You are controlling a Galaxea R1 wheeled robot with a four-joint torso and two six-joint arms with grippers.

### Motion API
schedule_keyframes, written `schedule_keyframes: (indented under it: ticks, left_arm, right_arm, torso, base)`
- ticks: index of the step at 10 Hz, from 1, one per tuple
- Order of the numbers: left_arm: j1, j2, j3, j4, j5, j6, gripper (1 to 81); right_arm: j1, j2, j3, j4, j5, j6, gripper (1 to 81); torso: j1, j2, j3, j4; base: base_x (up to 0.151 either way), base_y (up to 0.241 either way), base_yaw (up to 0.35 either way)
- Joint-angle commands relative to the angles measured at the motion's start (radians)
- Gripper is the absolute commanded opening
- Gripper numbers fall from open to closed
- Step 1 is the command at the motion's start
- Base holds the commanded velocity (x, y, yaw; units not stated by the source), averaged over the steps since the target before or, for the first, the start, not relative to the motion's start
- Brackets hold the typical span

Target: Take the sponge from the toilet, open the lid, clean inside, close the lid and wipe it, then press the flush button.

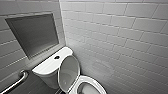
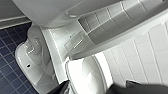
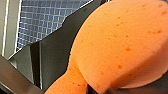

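In the right wrist view, the sponge (image 3: 120, 45) is seen pinched to a narrow waist, apparently clenched by the right fingers (image 3: 105, 91). In the head view, the lid (image 1: 68, 72) of the toilet (image 1: 48, 68) is raised against the tank, whose top carries the flush button (image 1: 57, 57). The left gripper (image 2: 91, 92) is released.

Orange speckled sponge (image 3: 120, 45), white toilet (image 1: 50, 66), blue grid-tiled floor (image 2: 7, 47).
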Motion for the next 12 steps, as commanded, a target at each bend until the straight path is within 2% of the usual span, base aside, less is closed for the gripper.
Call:
schedule_keyframes:
  ticks: [1,3,5,6,8,12]
  left_arm:
    - [0.122,0.050,-0.172,0.586,0.004,-0.028,81.1]
    - [0.164,0.064,-0.238,0.587,0.003,-0.031,81.1]
    - [0.169,0.059,-0.244,0.577,0.003,-0.031,81.1]
    - [0.169,0.068,-0.247,0.585,0.006,-0.031,81.1]
    - [0.195,0.119,-0.295,0.628,0.016,-0.028,81.1]
    - [0.327,0.269,-0.512,0.689,0.006,-0.028,81.1]
  right_arm:
    - [0.014,-0.014,0.012,-0.021,-0.036,-0.003,1.0]
    - [0.014,-0.013,0.012,-0.021,-0.036,-0.003,1.0]
    - [0.019,-0.008,0.011,-0.021,-0.036,-0.003,1.0]
    - [0.019,-0.008,0.009,-0.019,-0.036,-0.003,1.0]
    - [0.016,-0.009,0.006,-0.021,-0.036,-0.001,1.0]
    - [0.026,-0.003,0.014,-0.021,-0.035,-0.001,1.0]
  torso:
    - [0.000,0.000,0.000,0.000]
    - [0.000,0.000,0.000,0.000]
    - [0.000,0.000,0.000,0.000]
    - [-0.064,0.100,0.000,0.000]
    - [-0.072,0.111,0.001,0.000]
    - [-0.159,0.247,0.001,0.000]
  base:
    - [0.000,0.000,0.000]
    - [0.000,0.000,0.000]
    - [0.000,0.000,0.000]
    - [0.000,0.000,0.000]
    - [0.000,0.000,0.000]
    - [0.000,0.000,0.000]
